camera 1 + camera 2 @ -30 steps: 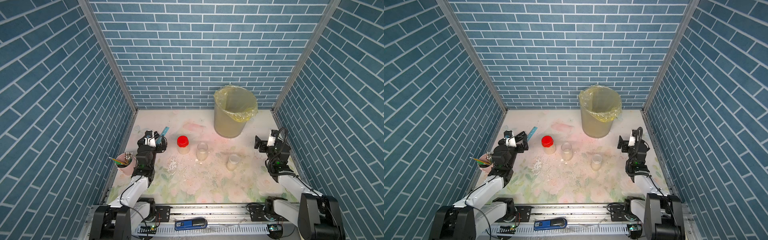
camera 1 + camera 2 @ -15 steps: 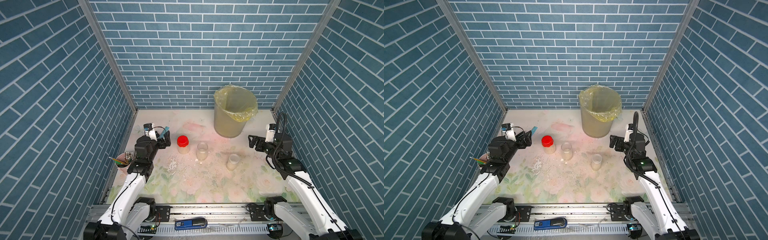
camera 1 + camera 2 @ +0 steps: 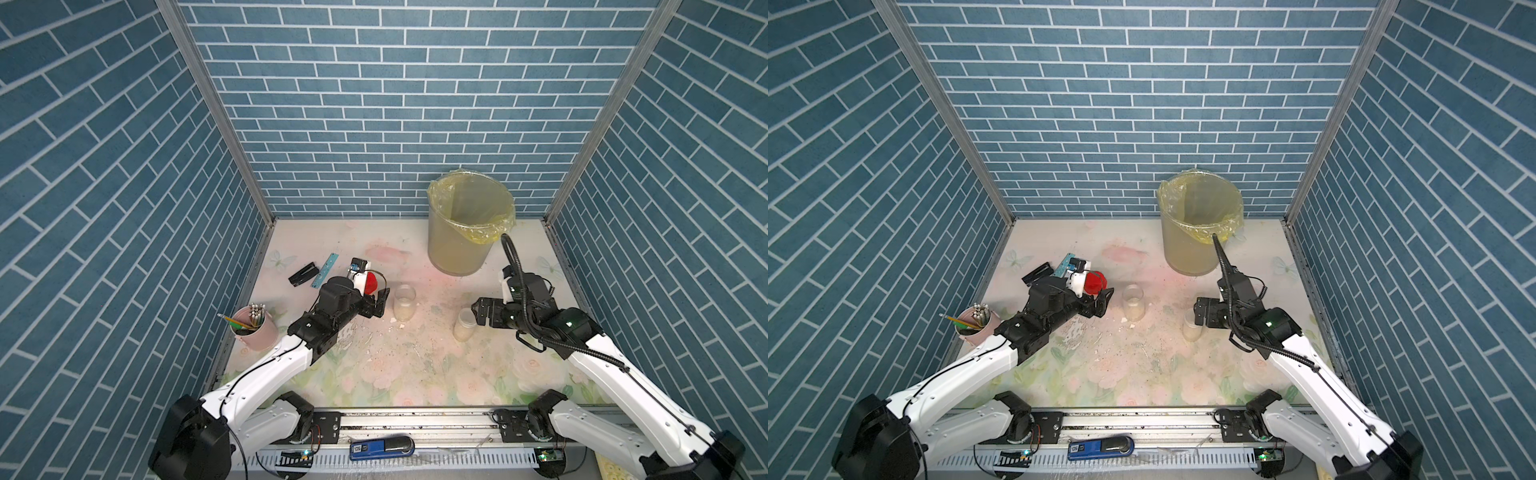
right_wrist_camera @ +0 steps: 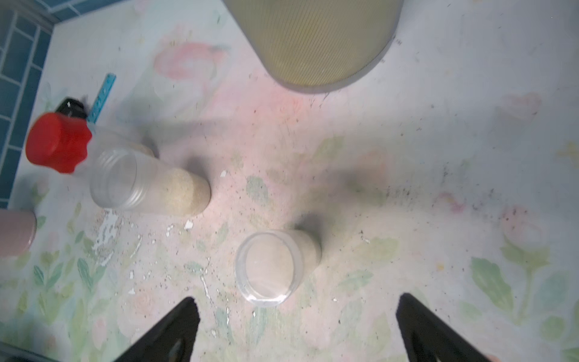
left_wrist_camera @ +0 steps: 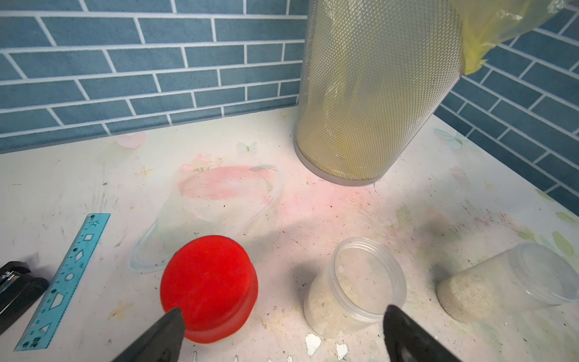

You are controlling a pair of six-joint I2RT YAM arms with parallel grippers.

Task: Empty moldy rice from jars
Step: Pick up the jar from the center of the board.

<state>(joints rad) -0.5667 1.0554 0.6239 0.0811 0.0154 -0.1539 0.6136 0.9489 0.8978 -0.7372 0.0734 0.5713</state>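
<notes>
Red-capped jar (image 5: 208,288), middle jar (image 5: 354,288) and third jar (image 4: 269,266) hold rice (image 4: 185,191), untouched.
Left pincer (image 5: 283,313) gapes toward the first two just ahead; right pincer (image 4: 297,299) gapes before the third, likely spread to straddle it.

Brightness: bright, even, from overhead.
Shadows: soft grey smudges on the counter (image 3: 415,374); a darker patch beside the middle jar (image 5: 354,288).
Sharpness: both top views and the left wrist view are crisp; the right wrist view is smeared throughout.
Distortion: the brick walls (image 3: 104,208) splay outward at the edges; the bin (image 5: 376,94) leans in the left wrist view.
</notes>
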